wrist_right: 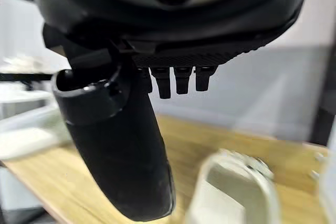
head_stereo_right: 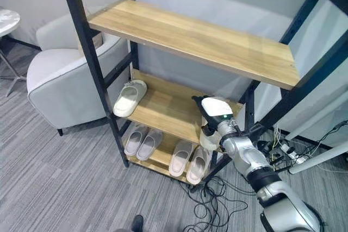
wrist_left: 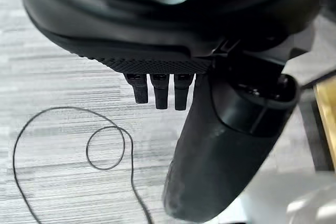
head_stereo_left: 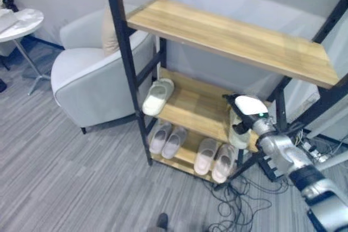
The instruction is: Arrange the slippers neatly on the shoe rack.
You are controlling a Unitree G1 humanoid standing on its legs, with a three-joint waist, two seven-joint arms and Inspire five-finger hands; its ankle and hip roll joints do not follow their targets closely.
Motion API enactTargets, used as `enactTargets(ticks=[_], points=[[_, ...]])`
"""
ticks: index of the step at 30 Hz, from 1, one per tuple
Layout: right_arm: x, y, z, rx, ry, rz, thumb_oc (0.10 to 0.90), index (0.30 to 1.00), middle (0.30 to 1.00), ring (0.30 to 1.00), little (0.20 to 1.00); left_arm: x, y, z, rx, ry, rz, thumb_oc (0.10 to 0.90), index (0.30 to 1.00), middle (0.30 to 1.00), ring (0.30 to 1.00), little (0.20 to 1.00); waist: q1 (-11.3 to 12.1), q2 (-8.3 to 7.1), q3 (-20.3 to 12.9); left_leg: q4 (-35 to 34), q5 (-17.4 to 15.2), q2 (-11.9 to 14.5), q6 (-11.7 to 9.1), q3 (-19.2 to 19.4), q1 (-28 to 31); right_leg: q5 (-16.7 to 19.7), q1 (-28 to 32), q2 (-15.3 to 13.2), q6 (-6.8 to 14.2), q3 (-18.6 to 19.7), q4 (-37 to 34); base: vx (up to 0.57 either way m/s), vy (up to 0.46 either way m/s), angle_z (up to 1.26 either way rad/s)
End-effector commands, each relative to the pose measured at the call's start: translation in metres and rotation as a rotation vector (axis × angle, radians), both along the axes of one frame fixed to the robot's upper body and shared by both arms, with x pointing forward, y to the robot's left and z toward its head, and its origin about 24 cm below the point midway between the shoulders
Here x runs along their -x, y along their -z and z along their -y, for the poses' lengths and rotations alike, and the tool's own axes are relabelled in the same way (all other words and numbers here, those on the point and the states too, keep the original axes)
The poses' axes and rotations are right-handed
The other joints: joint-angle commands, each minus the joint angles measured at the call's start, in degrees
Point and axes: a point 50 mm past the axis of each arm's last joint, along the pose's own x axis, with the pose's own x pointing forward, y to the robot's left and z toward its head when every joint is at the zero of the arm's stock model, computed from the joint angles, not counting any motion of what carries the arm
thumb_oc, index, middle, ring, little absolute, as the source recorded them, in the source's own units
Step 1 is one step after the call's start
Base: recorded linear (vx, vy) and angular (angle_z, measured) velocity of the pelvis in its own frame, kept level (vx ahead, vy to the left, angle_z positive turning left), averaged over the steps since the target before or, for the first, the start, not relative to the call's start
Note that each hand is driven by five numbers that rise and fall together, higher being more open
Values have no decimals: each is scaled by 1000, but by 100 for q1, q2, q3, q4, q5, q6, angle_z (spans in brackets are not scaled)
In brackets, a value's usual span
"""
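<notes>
The wooden shoe rack (head_stereo_left: 234, 39) has black posts and at least four shelves. A white slipper (head_stereo_left: 157, 96) lies at the left end of the second-lowest shelf (head_stereo_left: 193, 107). At that shelf's right front corner a cream slipper (head_stereo_left: 237, 132) tips over the edge, right under my right hand (head_stereo_left: 246, 107). The right wrist view shows this slipper (wrist_right: 233, 192) beside the straight thumb (wrist_right: 123, 150), with the fingers straight above it. I cannot tell whether the hand touches it. My left hand (wrist_left: 226, 145) hangs open over the carpet.
Two pairs of pale slippers (head_stereo_left: 168, 139) (head_stereo_left: 216, 158) sit side by side on the bottom shelf. A grey armchair (head_stereo_left: 92, 80) stands left of the rack, a round white table (head_stereo_left: 19, 20) beyond it. Loose cables (head_stereo_left: 234, 202) lie on the floor by the rack's right foot.
</notes>
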Motion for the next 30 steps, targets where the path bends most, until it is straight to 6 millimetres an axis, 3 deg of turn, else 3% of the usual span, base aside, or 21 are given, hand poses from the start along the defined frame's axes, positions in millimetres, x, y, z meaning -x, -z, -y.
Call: enactTargets(ticks=[1,8,12,20,30], points=[[-34,-101,0,20,10,306,800,900,900,900,900,-9,-3,-12,-40,-58,13,800,900,900,900,900,160,117,120,-42,-486,-74,122,-206,190,128,220,-187,399,141,181,0,0,0],[-51,-120,12,16,108,284,800,900,900,900,900,-21,-4,-12,-44,-80,56,800,900,900,900,900,115,132,135,-42,-413,-101,96,-209,-28,232,50,-207,398,164,80,0,0,0],[-60,-133,8,10,125,263,800,900,900,900,900,-32,-5,-10,-44,-90,91,800,900,900,900,900,34,160,126,-42,-375,-141,79,-202,-136,275,-49,-239,390,193,80,2,8,1],[-66,-139,19,57,200,225,800,900,900,900,900,-50,-6,-6,-38,-83,145,800,900,900,900,900,2,225,151,-42,-304,-203,65,-281,-331,316,-162,-294,385,105,77,1,4,0],[-68,-147,25,85,238,189,800,900,900,900,900,-51,-6,-7,-39,-85,134,800,900,900,900,900,-34,211,158,-42,-262,-244,55,-311,-479,398,-252,-311,388,94,44,-1,0,2]])
